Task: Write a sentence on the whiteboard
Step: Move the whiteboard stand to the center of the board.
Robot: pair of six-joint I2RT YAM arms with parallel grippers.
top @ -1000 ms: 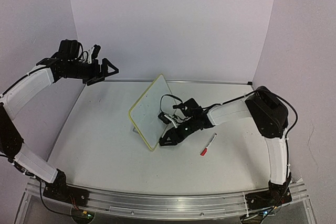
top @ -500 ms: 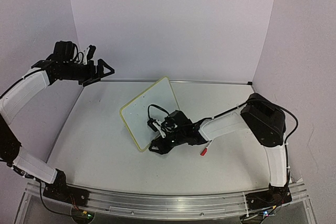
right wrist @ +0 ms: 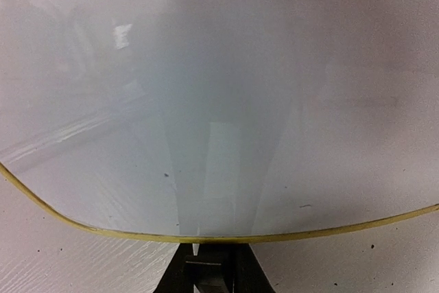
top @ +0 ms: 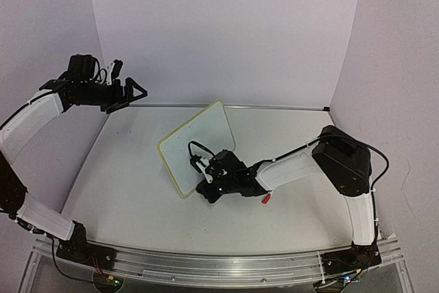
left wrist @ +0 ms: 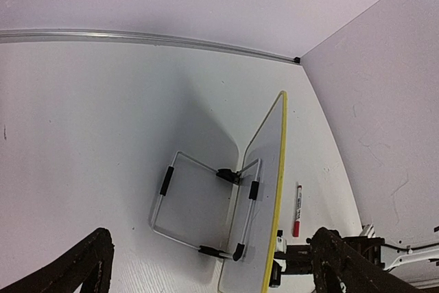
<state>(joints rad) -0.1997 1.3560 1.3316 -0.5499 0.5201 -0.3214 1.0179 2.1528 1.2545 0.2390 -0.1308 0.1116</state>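
whiteboard (top: 206,128) is standing near the middle of the table (top: 123,169), leaning at a tilt on its silver wire stand (left wrist: 195,211), which is spreading out behind it on the table. a pale yellow rim is running around the white face. in the right wrist view that face is filling almost the whole frame, glossy and streaked with soft reflections.

right arm is lying low across the table from the right side. the right fingers (right wrist: 206,269) are sitting at the lower rim of the board, drawn close together. it cannot be told whether they are pinching the rim or only touching it.

left arm is hanging high over the far left corner of the table, well apart from the board. the left fingers (top: 130,96) are spreading wide and gripping nothing.

a marker (left wrist: 298,209) with a red cap is lying flat on the table near the right arm, on the face side of the board.
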